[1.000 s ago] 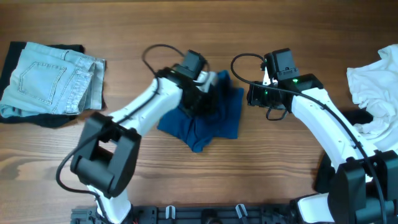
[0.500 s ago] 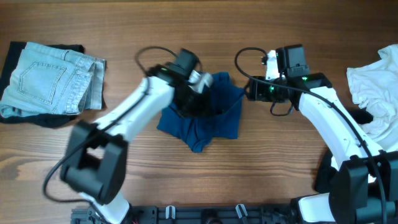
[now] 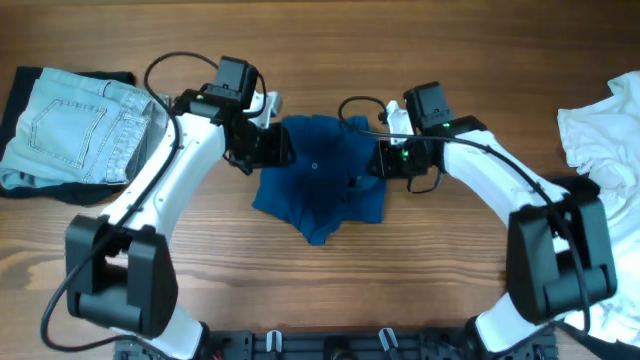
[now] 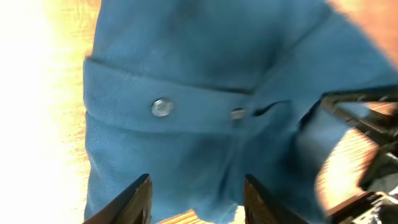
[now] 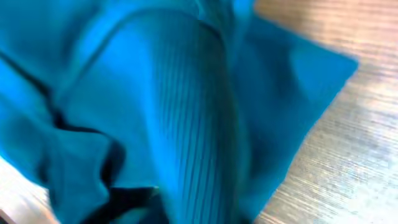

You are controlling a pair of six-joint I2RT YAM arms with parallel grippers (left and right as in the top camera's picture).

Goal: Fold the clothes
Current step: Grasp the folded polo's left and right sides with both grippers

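Fingers of your left gripper stand apart in the left wrist view, holding nothing. The blue collared shirt and two of its buttons lie just ahead of them. A second ago that gripper was closed over the middle of the shirt; it has since let go and drawn back to the shirt's left edge. Your right gripper was open and clear of the cloth; it has now moved in to the right edge and its fingers are together. Its wrist view is filled with bunched blue fabric, so it seems to pinch a fold. The shirt lies mid-surface, spread about as wide as before and rumpled. By this, you are flattening, not yet folding. Farther off, folded jeans lie far left and a white garment far right.
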